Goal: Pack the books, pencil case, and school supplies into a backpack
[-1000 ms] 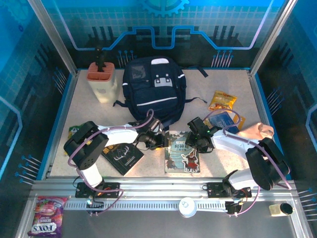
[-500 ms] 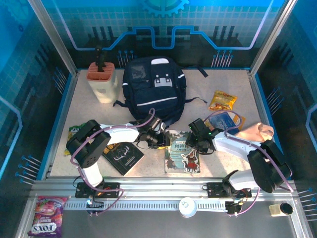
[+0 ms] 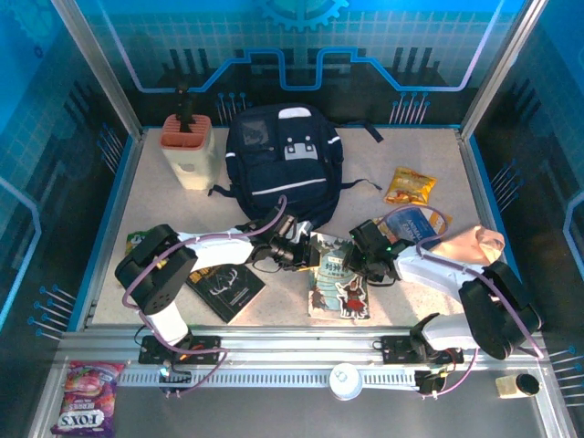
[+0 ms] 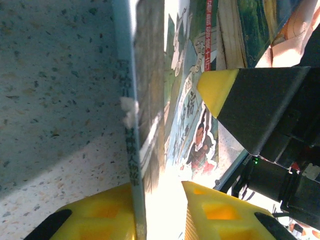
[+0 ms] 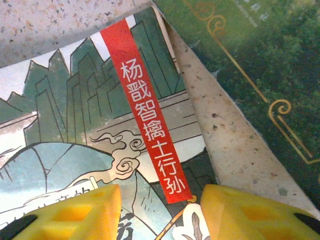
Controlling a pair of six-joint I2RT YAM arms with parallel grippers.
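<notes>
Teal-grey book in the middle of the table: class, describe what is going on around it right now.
Both arms are working on the teal-grey book. The left gripper has its open fingers around the book's left edge, which is tipped up off the table. The right gripper, also open, sits low over the right side of the cover. The backpack lies behind them. The black book and the blue-green book are not yet packed.

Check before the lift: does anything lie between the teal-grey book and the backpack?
No loose item does; just the left gripper, straddling the book's left edge, sits between it and the backpack.
</notes>
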